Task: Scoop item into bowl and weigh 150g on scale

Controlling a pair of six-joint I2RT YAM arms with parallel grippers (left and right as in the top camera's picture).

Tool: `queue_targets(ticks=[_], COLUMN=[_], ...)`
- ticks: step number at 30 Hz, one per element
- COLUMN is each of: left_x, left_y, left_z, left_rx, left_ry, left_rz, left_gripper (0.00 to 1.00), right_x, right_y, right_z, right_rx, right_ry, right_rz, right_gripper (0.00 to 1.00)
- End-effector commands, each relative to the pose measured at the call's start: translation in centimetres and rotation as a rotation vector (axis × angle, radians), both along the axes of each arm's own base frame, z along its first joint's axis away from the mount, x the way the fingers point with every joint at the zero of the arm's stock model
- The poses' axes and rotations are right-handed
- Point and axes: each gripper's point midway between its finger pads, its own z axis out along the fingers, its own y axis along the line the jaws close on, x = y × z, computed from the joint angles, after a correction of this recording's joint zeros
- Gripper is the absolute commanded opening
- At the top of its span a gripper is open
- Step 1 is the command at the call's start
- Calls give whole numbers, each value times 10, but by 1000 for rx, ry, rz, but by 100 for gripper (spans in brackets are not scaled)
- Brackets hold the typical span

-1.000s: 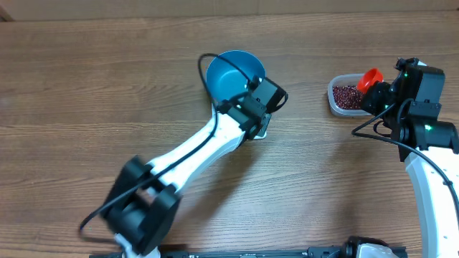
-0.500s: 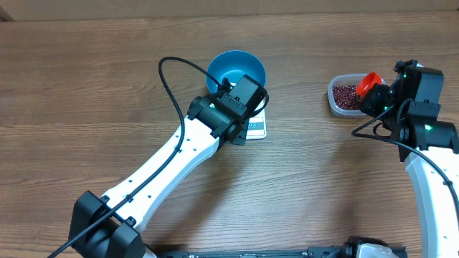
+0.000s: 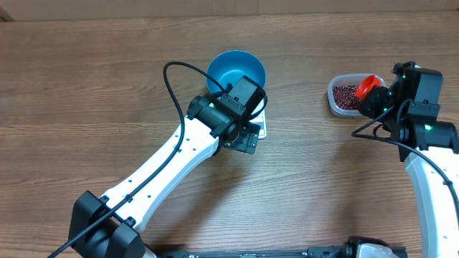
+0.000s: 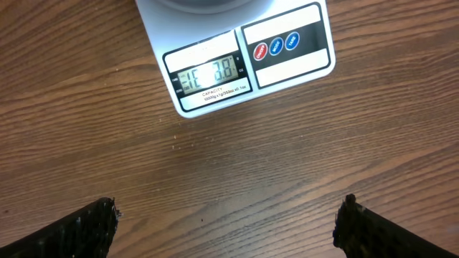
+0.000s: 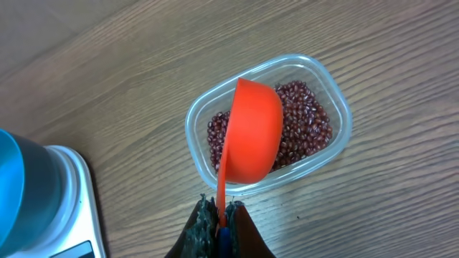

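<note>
While your left gripper (image 4: pixel 228 211) hangs over bare table (image 4: pixel 229 158) just in front of the scale (image 4: pixel 240 43), its jaws stand wide apart with nothing between them. You see one finger at each lower corner of the left wrist view. The scale's display (image 4: pixel 208 75) is lit, but the digits are too blurred to read.

The blue bowl (image 3: pixel 237 70) sits on the scale, top centre in the overhead view, partly under your left arm.

Your right gripper (image 5: pixel 219 222) is clamped tight on the handle of an orange-red scoop (image 5: pixel 251 132). The scoop head is over the clear tub (image 5: pixel 341 100), its rounded outside facing the wrist camera, so you can't tell whether it carries anything. The beans (image 5: pixel 308 132) lie in that tub, on the table well to the right of bowl and scale.
</note>
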Motion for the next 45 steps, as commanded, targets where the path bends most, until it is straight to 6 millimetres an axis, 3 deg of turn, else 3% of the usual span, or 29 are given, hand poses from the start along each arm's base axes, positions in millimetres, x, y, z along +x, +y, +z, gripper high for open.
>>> queue_targets(ticks=[1,12,21,32,40,45], left_x=[-1,-2,1,3,3,3], left_y=[0,6,13,15,15,15], left_z=[21,10,23,21,21,21], left_rx=[-33,-49,-93,-91,-91,-91], left_ry=[-54,-98,-168,-165,-165,-165], left_rz=[-24,10,15,27,27,27], left_gripper=[99,100,100,100,99,100], right_x=[4,10,21,34,37,39], right_y=[-1,-4,9,4,-20,-25], right_z=[13,20,24,15,-23,-47], right_rx=[-37,-145,-221,-411,-548,-562], right_ry=[-33,-62,-91,11,183,254], right_rz=[34,122,189,218,182,182], right_gripper=[4,4,4,3,3,3])
